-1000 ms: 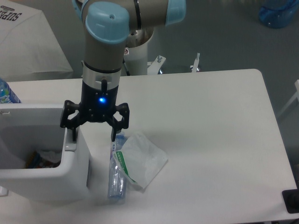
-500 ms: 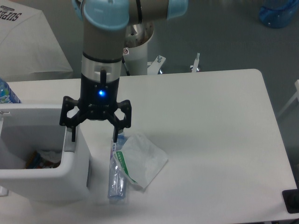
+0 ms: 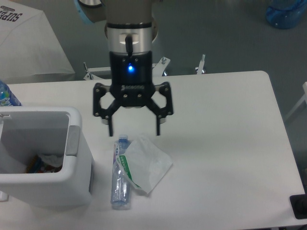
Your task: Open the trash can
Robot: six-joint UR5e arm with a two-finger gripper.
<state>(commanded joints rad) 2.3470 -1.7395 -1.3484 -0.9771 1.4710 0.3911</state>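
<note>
From where I stand the trash can (image 3: 45, 163) sits at the front left corner of the tabletop (image 3: 225, 143), and its top is open: I can look straight down into it and see some rubbish at the bottom. The grey push tab (image 3: 73, 141) on its right rim is untouched at this moment. So the job looks done to me, with nothing left but for the arm to clear off.

The tool (image 3: 133, 128) hangs above the tabletop, well apart from the can, its two fingers spread wide and holding nothing. Just below it lie a crushed clear bottle (image 3: 120, 172) and a crumpled white wrapper (image 3: 146, 165), touching each other, beside the can.

The tabletop is plain white. Beyond it is grey floor, a white cloth with lettering (image 3: 29, 40) at the far left, and something blue (image 3: 287, 12) at the far right.
</note>
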